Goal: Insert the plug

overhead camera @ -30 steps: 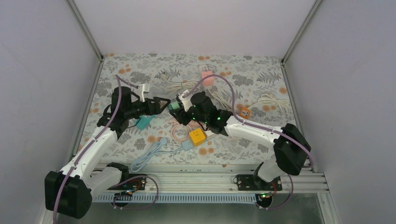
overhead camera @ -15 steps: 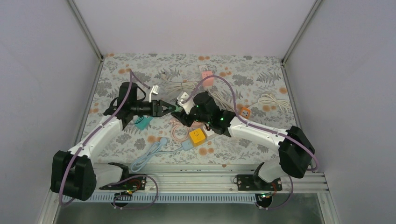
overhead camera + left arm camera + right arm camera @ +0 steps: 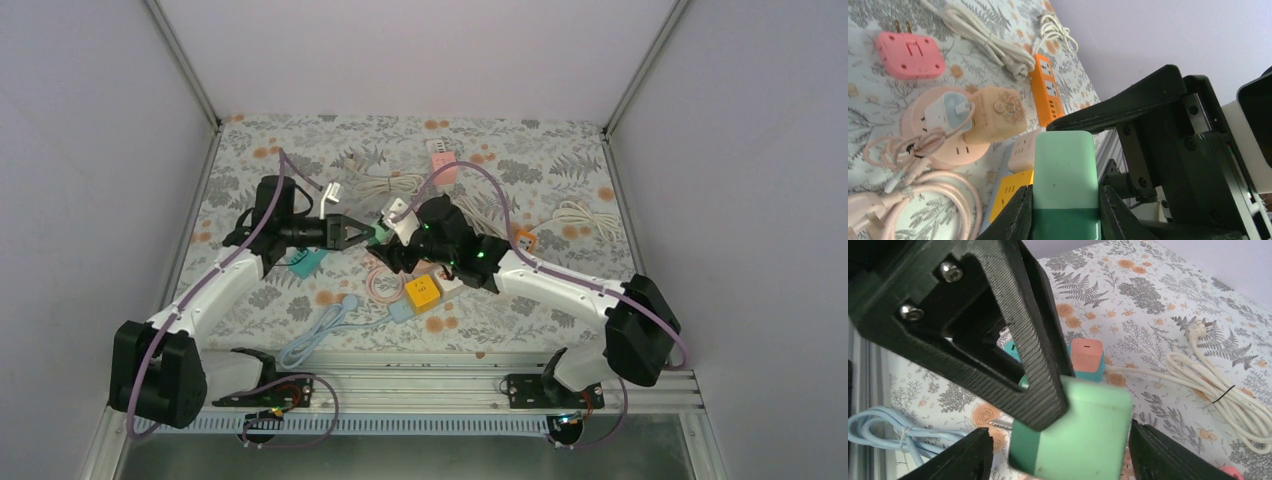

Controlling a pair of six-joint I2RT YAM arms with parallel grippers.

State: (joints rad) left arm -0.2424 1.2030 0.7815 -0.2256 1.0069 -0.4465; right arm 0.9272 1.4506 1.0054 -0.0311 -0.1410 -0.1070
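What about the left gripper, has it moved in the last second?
Yes, the left gripper moved rightward, away from the teal plug, shutting on the green charger.

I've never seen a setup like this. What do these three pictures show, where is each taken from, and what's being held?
This is a robot with two arms bolted at the near edge of a table covered in floral cloth. The wide picture looks down from above and behind: left arm on the left, right arm on the right. The other two come from a camera on each wrist, looking along that arm's own jaws. On the cloth lie power strips, adapters and coiled cables, among them an orange power strip, a pink adapter and a white cable. In the air between the arms is a green plug block. The left jaws are shut on it; the right jaws stand open on either side of it.
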